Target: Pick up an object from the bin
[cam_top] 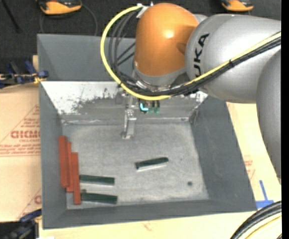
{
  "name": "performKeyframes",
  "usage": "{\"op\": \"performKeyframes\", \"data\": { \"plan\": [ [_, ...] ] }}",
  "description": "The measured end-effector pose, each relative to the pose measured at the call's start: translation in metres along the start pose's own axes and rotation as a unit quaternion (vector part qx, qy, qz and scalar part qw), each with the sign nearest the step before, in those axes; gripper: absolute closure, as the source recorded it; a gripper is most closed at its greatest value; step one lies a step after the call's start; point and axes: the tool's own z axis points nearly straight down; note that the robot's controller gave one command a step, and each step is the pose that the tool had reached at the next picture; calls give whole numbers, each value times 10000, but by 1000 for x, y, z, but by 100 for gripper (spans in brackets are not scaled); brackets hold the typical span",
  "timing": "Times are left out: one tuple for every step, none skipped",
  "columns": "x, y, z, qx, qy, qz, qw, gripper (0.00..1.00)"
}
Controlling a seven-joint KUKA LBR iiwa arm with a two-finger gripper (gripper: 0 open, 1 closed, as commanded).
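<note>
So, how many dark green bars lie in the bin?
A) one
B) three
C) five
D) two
B: one dark green bar and a second lie beside the red bars at the lower left, and a third lies alone near the middle.

In the bin (49, 148), sticks (65, 166) lie along the left wall, two bars (97, 180) just right of them at the front, a third bar (152, 164) mid-floor.

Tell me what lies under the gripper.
Under the gripper only bare grey bin floor shows. The nearest thing, a dark green bar, lies apart from it, toward the bin's front. The arm's orange cover hides part of the back wall.
</note>
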Motion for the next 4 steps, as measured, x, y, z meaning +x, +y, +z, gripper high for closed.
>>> {"op": "performKeyframes", "data": {
  "plan": [
    [70, 57, 82, 11, 24, -404, 9992, 0],
    [100, 51, 173, 5, 14, -492, 9988, 0],
    [97, 52, 168, -6, -28, -471, 9989, 100],
    [82, 64, 31, -18, -74, -422, 9991, 100]
  ]
}}
